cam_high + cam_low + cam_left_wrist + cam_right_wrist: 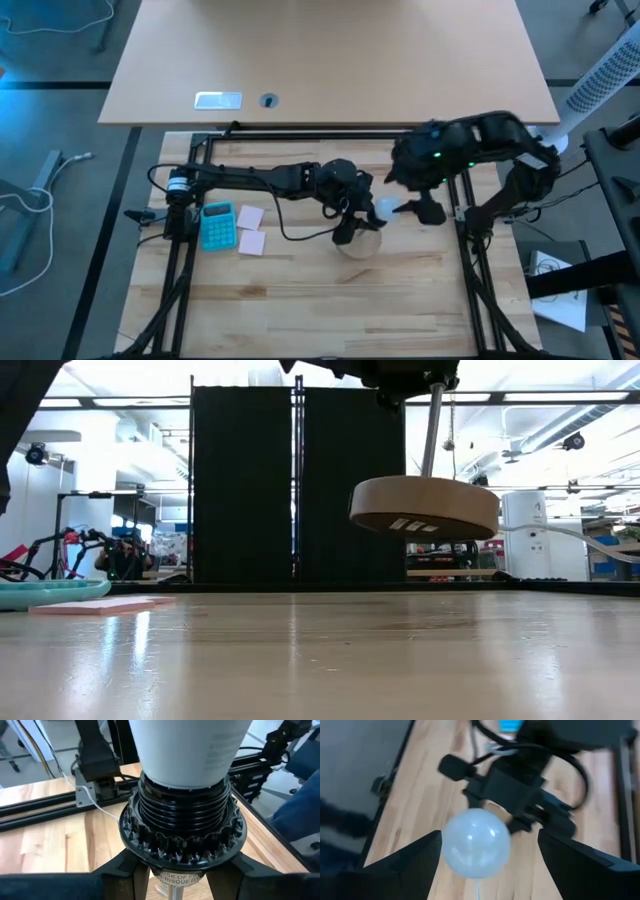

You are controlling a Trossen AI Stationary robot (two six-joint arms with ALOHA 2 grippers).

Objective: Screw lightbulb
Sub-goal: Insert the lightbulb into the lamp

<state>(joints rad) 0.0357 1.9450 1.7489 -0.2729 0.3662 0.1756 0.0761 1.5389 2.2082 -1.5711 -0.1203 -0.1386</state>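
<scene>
Your wooden base (424, 507) hangs tilted above the table (320, 660), the left gripper (170, 870) clamped on its black socket (182, 827). The lightbulb (476, 843) sits seated in that socket, between your right gripper (487, 857) fingers, which stand apart

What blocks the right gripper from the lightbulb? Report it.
Nothing visible. The right gripper stands open with a finger on either side of the lightbulb, which already sits in the socket held by the left gripper.
</scene>
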